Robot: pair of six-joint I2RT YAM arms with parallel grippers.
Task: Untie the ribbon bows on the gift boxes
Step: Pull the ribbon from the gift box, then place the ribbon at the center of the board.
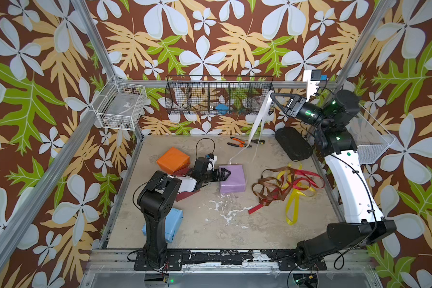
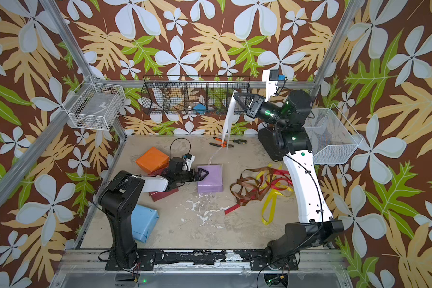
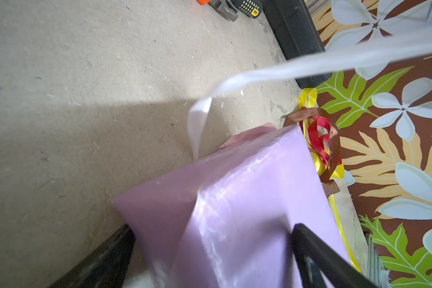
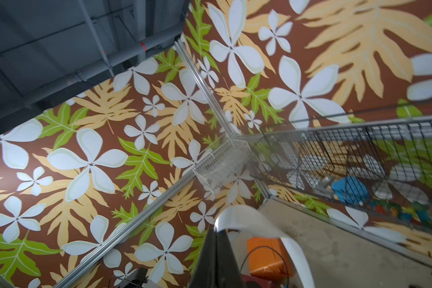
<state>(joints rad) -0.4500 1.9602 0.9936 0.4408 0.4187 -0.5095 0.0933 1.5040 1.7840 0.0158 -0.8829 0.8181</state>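
Right gripper (image 1: 272, 94) was clenched on the narrow white satin ribbon (image 1: 258, 118), high above the desk's (image 1: 210, 224) back edge. Two strands hung down, one running to the back edge of the glossy lilac paper box (image 1: 233, 178) at mid-desk.

Left gripper (image 1: 226, 173) was released, jaws wide, set against that box's left edge.

Judged: bow undone, tail not yet free. Best to draw the ribbon upward steadily while the left arm pinned the box, lest it lift or skid.

Loose yellow ribbon (image 3: 319, 164), red ribbon (image 3: 317, 134) and brown ribbon (image 3: 307, 114) lay heaped near the right edge. Orange box (image 1: 173, 159), dark red box (image 1: 185, 196) and light blue box (image 1: 176, 222) sat along the left edge.

- Black wire basket (image 1: 220, 76), back wall: held a blue object (image 1: 221, 108); other bits unclear.
- White wire basket (image 1: 117, 122), back-left corner: a clear flat pack (image 1: 125, 103).
- White mesh basket (image 1: 374, 152), right wall: looked empty.
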